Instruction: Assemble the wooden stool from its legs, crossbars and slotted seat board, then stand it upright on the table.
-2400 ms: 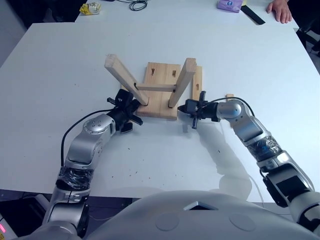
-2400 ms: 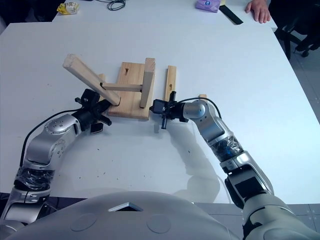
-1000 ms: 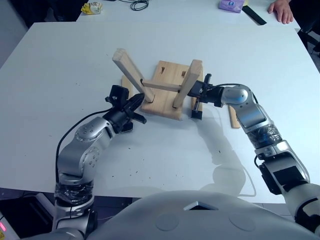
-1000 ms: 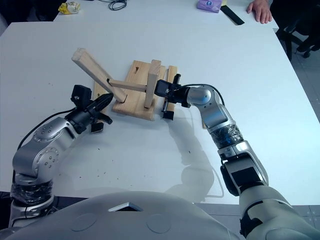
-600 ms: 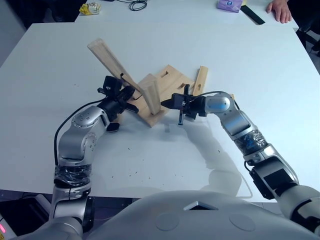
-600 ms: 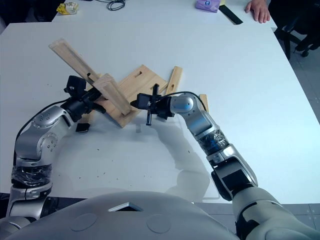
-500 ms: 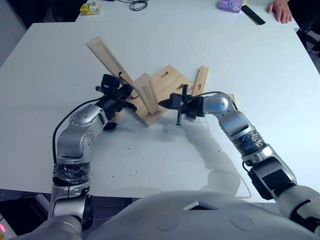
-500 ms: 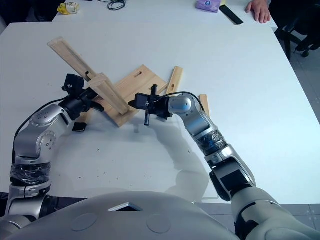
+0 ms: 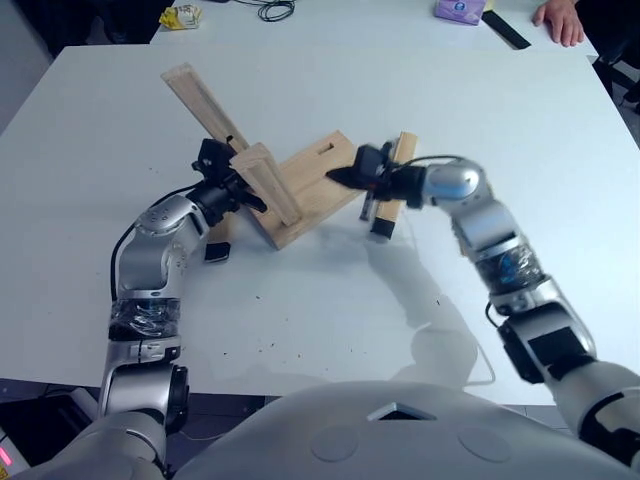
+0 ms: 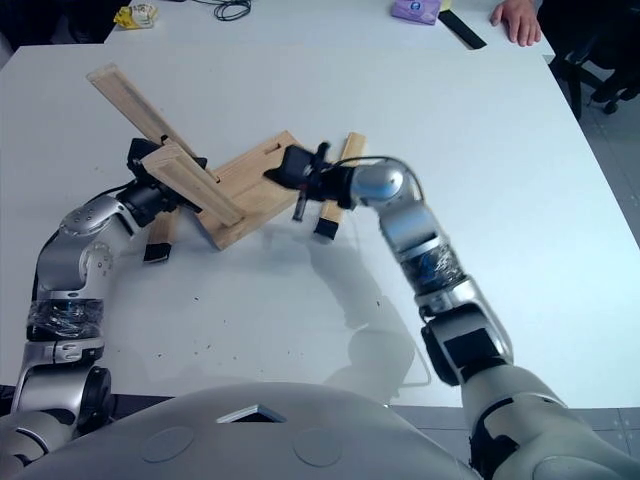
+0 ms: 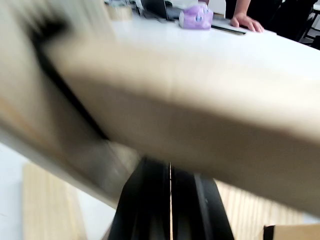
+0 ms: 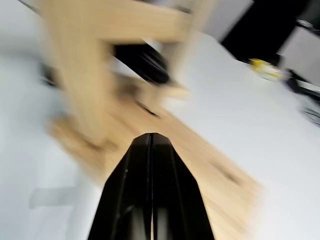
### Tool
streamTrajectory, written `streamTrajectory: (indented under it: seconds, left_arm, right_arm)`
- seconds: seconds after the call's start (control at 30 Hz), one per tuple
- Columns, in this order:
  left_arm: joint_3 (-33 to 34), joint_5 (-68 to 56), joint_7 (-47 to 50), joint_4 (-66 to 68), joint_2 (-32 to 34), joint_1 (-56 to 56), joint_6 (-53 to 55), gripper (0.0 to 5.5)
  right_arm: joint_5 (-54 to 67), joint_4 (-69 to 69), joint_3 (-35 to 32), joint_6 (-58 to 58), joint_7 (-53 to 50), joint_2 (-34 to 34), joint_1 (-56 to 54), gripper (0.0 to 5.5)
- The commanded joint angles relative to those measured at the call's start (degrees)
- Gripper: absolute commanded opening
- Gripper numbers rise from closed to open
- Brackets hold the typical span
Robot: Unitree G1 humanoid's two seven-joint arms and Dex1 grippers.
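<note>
**Left eye view:** Compared with half a second ago, the seat board [image 9: 315, 185] has turned a little and its near corner has shifted toward 9 o'clock. It is a pale, square-cut plank running from 7 to 1 o'clock on the white surface [image 9: 330, 90]. The long leg [image 9: 205, 108], a flat-sided bar of raw wood, slants off from the board's 10 o'clock side. The second leg [image 9: 268, 182] leans across the board's near corner. The left tool [image 9: 240, 193] sits at the foot of the legs, at the board's 9 o'clock. The right tool [image 9: 338, 176] has risen from the board's front corner to its 3 o'clock edge, above a loose leg [image 9: 404, 148] lying flat.

**Right eye view:** A narrow slot [image 10: 268, 148] is cut near the board's far end.

**Left wrist view:** The black fingers [image 11: 155, 200] are pressed together under a blurred beam, probably a leg.

**Right wrist view:** The fingers [image 12: 132, 200] meet in a point, with the tips toward the blurred board.
</note>
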Motion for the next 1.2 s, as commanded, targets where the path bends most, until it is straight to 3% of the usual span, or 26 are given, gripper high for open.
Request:
streamTrajectory:
  seconds: [0.03,0.2,0.4,0.6,0.8,1.0,1.2]
  left_arm:
    - [0.7,-1.2,4.8,-10.9,-1.3,5.7,5.4,0.0]
    - [-4.5,2.8,7.6,-13.7,-2.0,7.5,8.1,0.0]
    - [-7.7,5.0,7.7,-17.7,0.3,10.8,11.3,0.0]
    - [-7.1,6.7,5.6,-15.4,4.3,13.9,10.4,0.0]
    - [-6.7,7.2,3.0,-8.2,5.9,12.3,6.3,0.0]
    - [-7.9,6.3,-0.2,-0.7,4.2,6.4,2.6,0.0]
    - [-9.8,8.4,-3.2,11.5,2.4,-5.5,-3.6,0.0]
  right_arm:
    - [-10.9,23.0,5.3,-12.5,-9.4,1.6,-8.8,0.02]
    - [-19.0,37.5,11.7,-20.0,-12.6,3.8,-11.5,0.02]
    - [-20.7,39.2,14.5,-27.5,-3.7,0.3,-11.4,0.02]
    - [-15.8,25.8,13.9,-29.5,9.0,-6.0,-5.7,0.02]
    - [-8.5,4.5,12.6,-21.3,18.3,-11.9,4.1,0.02]
    - [-2.9,-11.2,10.5,-9.9,21.1,-14.7,10.6,0.02]
    - [1.4,-16.0,6.8,0.7,17.2,-11.8,13.5,0.02]
